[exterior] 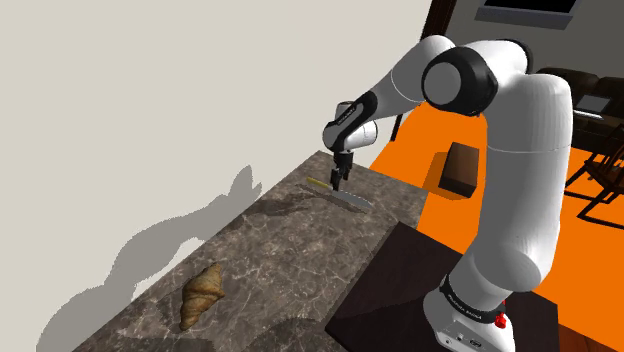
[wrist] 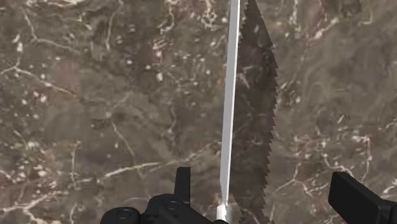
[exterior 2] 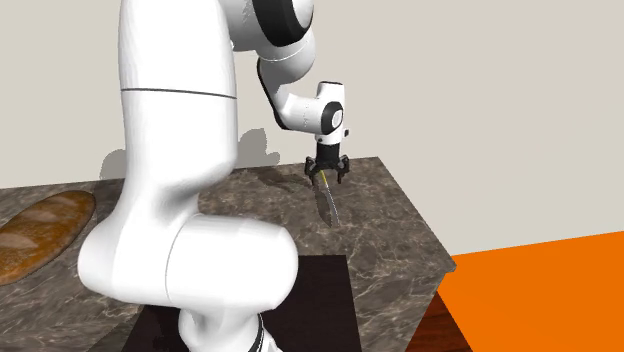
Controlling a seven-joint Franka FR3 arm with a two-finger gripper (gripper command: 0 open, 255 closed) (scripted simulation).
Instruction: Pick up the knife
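Dark marbled worktop point(exterior: 290, 250) runs along a pale wall point(exterior: 120, 100). The knife point(exterior: 345, 197) is at its far end, near the corner where the slab stops. In the shoulder view the blade points toward the edge on the stand's side and ends short of it. The claw point(exterior: 340, 182) hangs straight down over the handle end, low to the surface. It is released: in the wrist view the fingers point(wrist: 359, 198) stand wide apart, with the thin bright blade point(wrist: 228, 95) running away from between them, nearer one finger than the other. Neither finger visibly touches it. The blade shows edge-on there and casts a saw-toothed shadow on the stone beside it. Bare marble lies on both sides of the blade. In the second exterior view the knife point(exterior 2: 327, 203) sits closer to the wall edge than to the near edge, with the claw point(exterior 2: 328, 175) splayed above it. On that view's right the slab ends at a corner with orange floor point(exterior 2: 540, 290) below. A croissant point(exterior: 203, 293) lies well apart at the near end in the shoulder view, and a long loaf point(exterior 2: 40, 235) sits far off at the second exterior view's left. A dark stand point(exterior: 390, 290) butts against the worktop's long edge. A brown box point(exterior: 460, 168) sits on the floor beyond the worktop.
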